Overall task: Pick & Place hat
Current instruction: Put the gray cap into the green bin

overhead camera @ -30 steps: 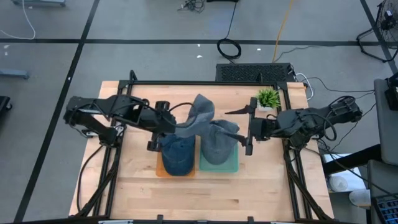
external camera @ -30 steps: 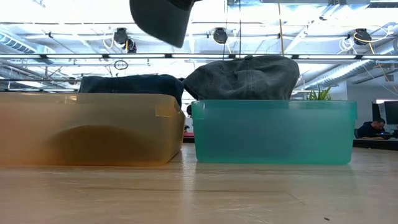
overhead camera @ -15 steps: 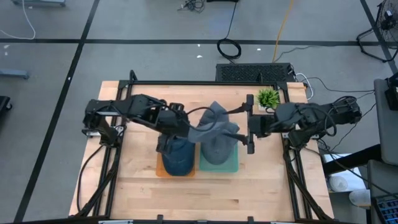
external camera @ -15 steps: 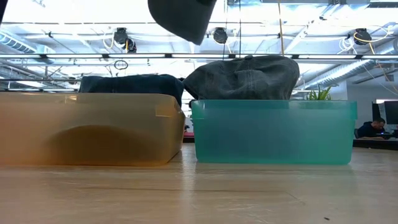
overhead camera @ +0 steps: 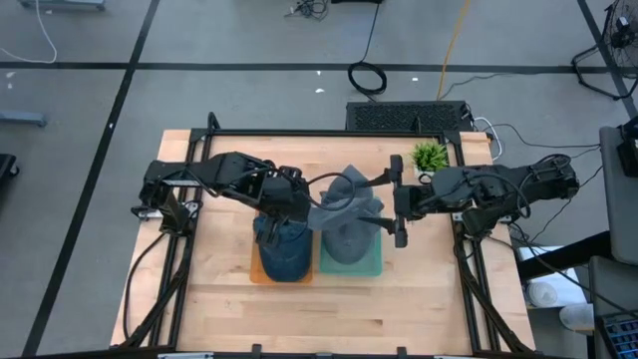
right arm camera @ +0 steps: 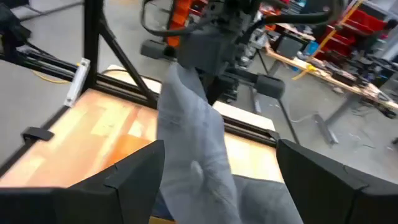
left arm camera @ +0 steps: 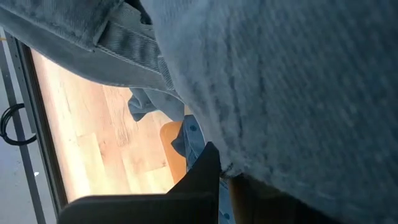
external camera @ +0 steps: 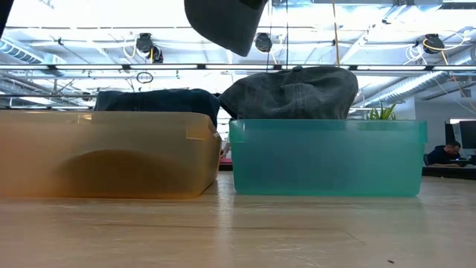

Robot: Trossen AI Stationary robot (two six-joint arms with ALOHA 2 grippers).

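Left gripper (overhead camera: 307, 207) pinches grey hat (overhead camera: 344, 197) above wooden table (overhead camera: 219, 299); right gripper (overhead camera: 398, 204) spread, nearing the hat.

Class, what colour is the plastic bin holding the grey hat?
Translucent teal plastic bin, clearest in the low view.

Left pincer (overhead camera: 299, 206) clamped mid-table, right pincer (overhead camera: 398, 204) spread wide

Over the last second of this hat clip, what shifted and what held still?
The left gripper, shut on the grey hat, carried it from behind the bins rightward, over the teal bin. The right gripper stayed open beside that bin, edging slightly closer. The orange bin, the blue hat in it and the dark grey hat in the teal bin did not move.
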